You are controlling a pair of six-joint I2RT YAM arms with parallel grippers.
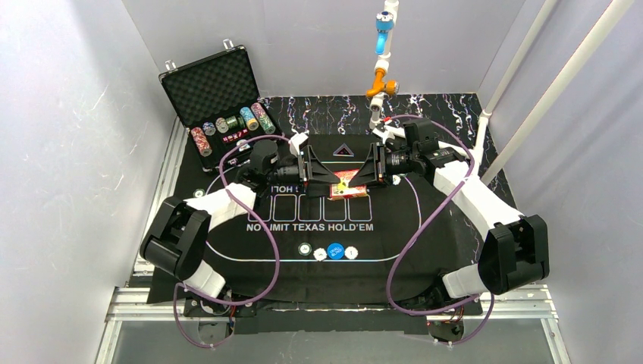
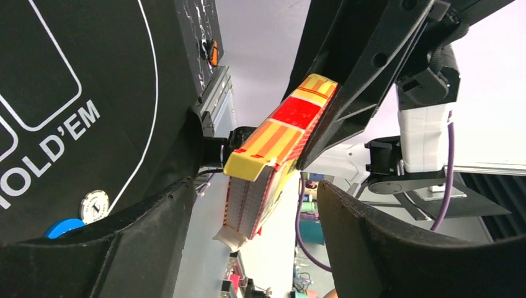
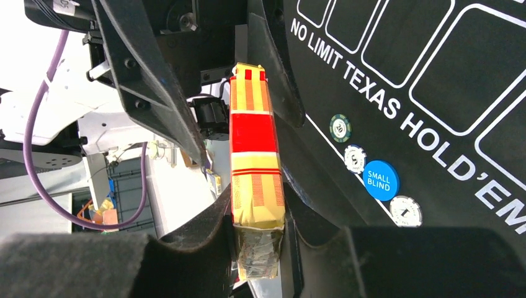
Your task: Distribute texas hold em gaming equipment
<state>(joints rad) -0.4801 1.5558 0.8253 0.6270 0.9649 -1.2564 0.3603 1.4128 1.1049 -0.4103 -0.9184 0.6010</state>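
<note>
Hanging in mid-air over the middle of the mat (image 1: 425, 227), the deck (image 1: 345, 182) sits between two claws that meet nose to nose. It is a yellow pack with red bands, and white card edges show at one end.

The right claw (image 3: 257, 239) has it. Its two fingers are drawn in tight against the pack's broad faces, pinching the end nearest its own camera. The left claw (image 2: 254, 208) stands wide open around the other end, one finger on each side of the pack with clear air between, so it grips nothing.

Below them on the mat, near the curved white line on the side closest to the arm bases, lies a short row of small pieces. There is a dark striped chip (image 1: 304, 247), then a white button (image 1: 321, 254), then a blue button (image 1: 336, 251) marked SMALL BLIND, then another white one. They lie just beside one another, well apart from the deck.

At the far left corner of the worktop (image 1: 455, 106) a black case (image 1: 216, 83) stands open with its foam lid tilted back. Rows of striped chips (image 1: 227, 123) lie in its tray.
</note>
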